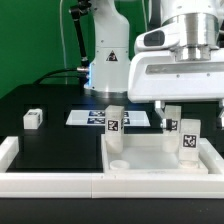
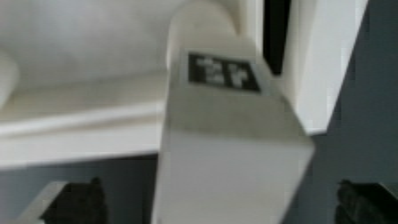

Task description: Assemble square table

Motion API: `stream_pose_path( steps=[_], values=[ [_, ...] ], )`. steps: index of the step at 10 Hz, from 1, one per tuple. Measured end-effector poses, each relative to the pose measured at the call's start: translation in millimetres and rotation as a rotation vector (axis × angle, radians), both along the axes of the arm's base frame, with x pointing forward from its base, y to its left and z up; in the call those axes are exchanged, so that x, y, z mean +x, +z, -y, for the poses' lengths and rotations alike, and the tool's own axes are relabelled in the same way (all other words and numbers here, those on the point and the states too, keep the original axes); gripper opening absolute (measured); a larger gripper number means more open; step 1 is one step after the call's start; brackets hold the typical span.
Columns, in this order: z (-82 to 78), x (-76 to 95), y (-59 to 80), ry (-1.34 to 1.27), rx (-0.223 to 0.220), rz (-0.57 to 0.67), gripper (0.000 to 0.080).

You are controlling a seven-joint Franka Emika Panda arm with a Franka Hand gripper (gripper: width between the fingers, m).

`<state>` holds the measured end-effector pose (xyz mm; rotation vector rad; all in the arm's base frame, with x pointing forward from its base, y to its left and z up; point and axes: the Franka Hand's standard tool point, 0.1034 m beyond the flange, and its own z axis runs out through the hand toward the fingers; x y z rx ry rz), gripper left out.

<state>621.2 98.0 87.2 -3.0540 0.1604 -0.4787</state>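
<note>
The gripper [image 2: 217, 203] is spread wide, grasping nothing; its dark fingertips [image 2: 71, 200] stand apart on either side of a white tagged leg [image 2: 228, 120]. That leg seems to be one of three standing on the square tabletop [image 1: 150, 158], though which is hard to tell. A fourth leg [image 1: 33, 118] sits alone on the black table [image 1: 60, 150] toward the exterior view's left, well apart from the tabletop.

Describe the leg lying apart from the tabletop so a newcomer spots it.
On the black table, find the white square tabletop at the exterior view's right. The leg is the small block toward that view's left, alone; the other legs stand upright at the tabletop.
</note>
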Motion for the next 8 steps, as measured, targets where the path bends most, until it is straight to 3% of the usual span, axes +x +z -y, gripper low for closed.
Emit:
stream_pose_path(
  steps=[1, 3, 6, 8],
  values=[
    [5.7, 1.2, -0.4, -0.013, 0.006, -0.012, 0.0649],
    [4.4, -5.7, -2.0, -0.005, 0.028, -0.184, 0.0649],
    [-5.4, -9.7, -3.8, -0.069, 0.056, -0.273, 0.0649],
    [-8.3, -2.2, -6.0, -0.120, 0.084, -0.289, 0.0649]
  ],
)
